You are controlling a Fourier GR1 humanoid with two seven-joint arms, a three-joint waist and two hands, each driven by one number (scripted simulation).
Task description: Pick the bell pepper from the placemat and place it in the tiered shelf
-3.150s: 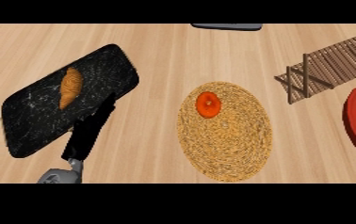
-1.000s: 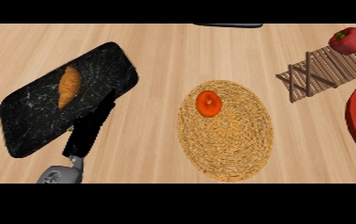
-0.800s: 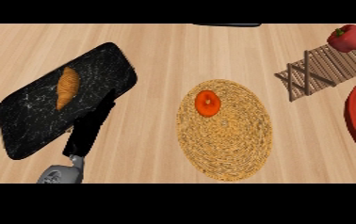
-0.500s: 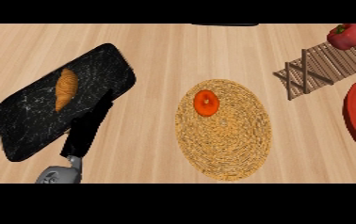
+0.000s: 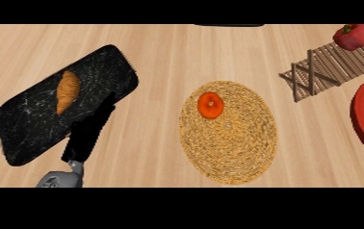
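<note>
A small orange tomato-like item (image 5: 210, 105) sits on the upper left part of a round woven placemat (image 5: 231, 136) in the middle of the counter. The wooden tiered shelf (image 5: 320, 71) stands at the upper right, and the red bell pepper rests at its far end. My left hand (image 5: 89, 134) shows at the lower left with its fingers straight, lying along the edge of a black tray, well apart from the pepper. My right hand is out of view.
A black marbled tray (image 5: 32, 117) at the left holds a brown pastry (image 5: 68, 91). A red round dish (image 5: 359, 112) is cut off by the right edge. A dark object (image 5: 229, 25) shows at the top edge.
The view has shifted, so everything sits slightly further left in the picture. The red bell pepper has come onto the shelf. The left hand keeps its place.
</note>
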